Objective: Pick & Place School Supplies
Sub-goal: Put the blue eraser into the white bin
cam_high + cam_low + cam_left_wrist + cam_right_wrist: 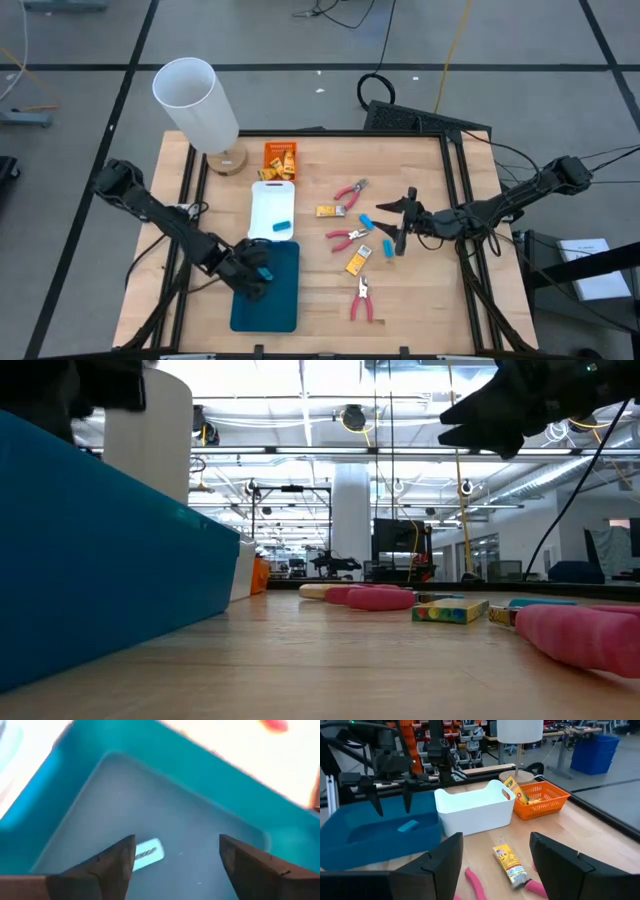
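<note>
My left gripper [175,865] hangs open over the teal tray [210,780], fingers pointing down into it. A light-blue piece [146,854] lies flat on the tray floor beside one fingertip, apart from it; the right wrist view shows the same piece [408,825] under the left gripper [390,802]. My right gripper [397,222] is open and level above the table's right half, holding nothing. Below and around it lie red-handled tools [350,190], yellow packets [358,260] and light-blue pieces [367,218]. Another light-blue piece [282,225] lies in the white tray [270,195].
An orange basket [542,795] with yellow packets stands behind the white tray [475,810]. A tall white cylinder [195,95] stands at the far left corner. A red-handled tool [362,300] lies near the front edge. Bare wood shows at the table's right side.
</note>
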Robot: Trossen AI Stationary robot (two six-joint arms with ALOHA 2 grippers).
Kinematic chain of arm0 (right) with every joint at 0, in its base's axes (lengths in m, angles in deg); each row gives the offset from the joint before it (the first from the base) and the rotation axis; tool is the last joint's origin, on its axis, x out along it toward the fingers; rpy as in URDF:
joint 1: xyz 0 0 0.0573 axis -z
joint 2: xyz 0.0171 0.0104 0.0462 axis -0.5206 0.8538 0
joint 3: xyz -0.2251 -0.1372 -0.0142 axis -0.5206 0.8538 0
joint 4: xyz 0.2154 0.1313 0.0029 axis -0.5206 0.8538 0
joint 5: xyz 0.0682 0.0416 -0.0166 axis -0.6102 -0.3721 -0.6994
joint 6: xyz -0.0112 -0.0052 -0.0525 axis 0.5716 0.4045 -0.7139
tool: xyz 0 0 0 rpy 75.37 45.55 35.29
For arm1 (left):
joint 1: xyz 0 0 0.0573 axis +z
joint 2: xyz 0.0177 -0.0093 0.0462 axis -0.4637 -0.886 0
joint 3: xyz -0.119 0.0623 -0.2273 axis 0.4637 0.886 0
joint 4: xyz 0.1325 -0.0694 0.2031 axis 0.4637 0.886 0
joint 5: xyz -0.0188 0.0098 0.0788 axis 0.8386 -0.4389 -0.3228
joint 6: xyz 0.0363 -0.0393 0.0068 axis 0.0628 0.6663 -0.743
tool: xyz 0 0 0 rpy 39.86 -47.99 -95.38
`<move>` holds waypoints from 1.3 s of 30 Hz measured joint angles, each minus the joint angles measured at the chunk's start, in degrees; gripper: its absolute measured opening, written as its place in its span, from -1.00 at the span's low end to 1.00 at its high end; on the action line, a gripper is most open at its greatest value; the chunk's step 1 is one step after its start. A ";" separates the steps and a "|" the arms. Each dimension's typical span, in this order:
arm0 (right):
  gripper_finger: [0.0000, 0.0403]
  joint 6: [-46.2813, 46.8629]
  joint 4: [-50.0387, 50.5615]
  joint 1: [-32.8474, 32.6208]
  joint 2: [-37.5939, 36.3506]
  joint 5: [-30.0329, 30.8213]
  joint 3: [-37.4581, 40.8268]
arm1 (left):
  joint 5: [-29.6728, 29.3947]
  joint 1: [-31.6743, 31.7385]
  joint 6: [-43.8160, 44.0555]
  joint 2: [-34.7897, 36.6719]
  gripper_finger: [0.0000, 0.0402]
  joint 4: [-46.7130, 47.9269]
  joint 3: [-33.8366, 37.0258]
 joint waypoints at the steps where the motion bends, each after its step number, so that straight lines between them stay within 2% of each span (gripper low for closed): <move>1: 0.10 1.37 -0.02 0.00 0.00 -0.02 0.00 | -0.58 -0.05 -1.85 0.93 0.47 -1.14 0.00; 3: 0.10 2.99 -0.08 0.03 -0.02 -1.76 0.34 | -2.71 -0.11 -6.58 2.60 0.51 -4.88 -0.09; 6: 0.10 4.02 0.14 0.26 0.06 -5.44 0.95 | -10.99 -0.12 -18.56 3.66 0.54 -13.78 -0.09; 8: 0.10 4.29 -0.05 0.26 0.69 -5.81 0.96 | -11.97 0.25 -28.32 3.61 0.54 -21.28 0.04; 9: 0.10 4.87 0.39 0.26 1.18 -5.81 0.81 | -9.43 0.81 -32.57 3.61 0.54 -25.12 0.40; 11: 0.10 6.85 3.81 0.17 2.52 -5.81 -0.51 | -0.63 2.93 -38.91 3.15 0.54 -33.38 1.47; 14: 0.10 10.84 12.93 0.17 5.96 -5.84 -5.33 | 8.80 7.08 -42.89 2.12 0.54 -41.68 4.58; 18: 0.10 13.50 26.15 0.15 12.56 -4.40 -12.78 | 14.07 12.25 -41.45 2.28 0.54 -45.82 8.40; 21: 0.10 12.53 28.11 0.17 16.10 -4.37 -15.33 | 14.26 15.03 -39.26 2.55 0.54 -45.17 10.37; 24: 0.10 10.11 28.13 0.17 17.66 -4.40 -15.67 | 17.68 16.86 -37.94 2.80 0.54 -46.04 10.47; 27: 0.10 8.71 27.90 0.39 17.39 -4.20 -15.67 | 23.44 18.43 -36.72 3.63 0.54 -44.67 10.65; 30: 0.10 7.13 27.95 0.57 15.83 -4.10 -15.67 | 32.04 20.04 -34.14 5.72 0.54 -44.71 10.50; 32: 0.10 5.86 27.92 0.55 14.44 -3.08 -15.67 | 36.01 20.76 -33.25 8.05 0.54 -41.31 10.65; 39: 0.10 -1.84 27.84 0.63 9.20 5.31 -15.67 | 36.61 20.83 -34.62 18.30 0.54 -33.79 10.60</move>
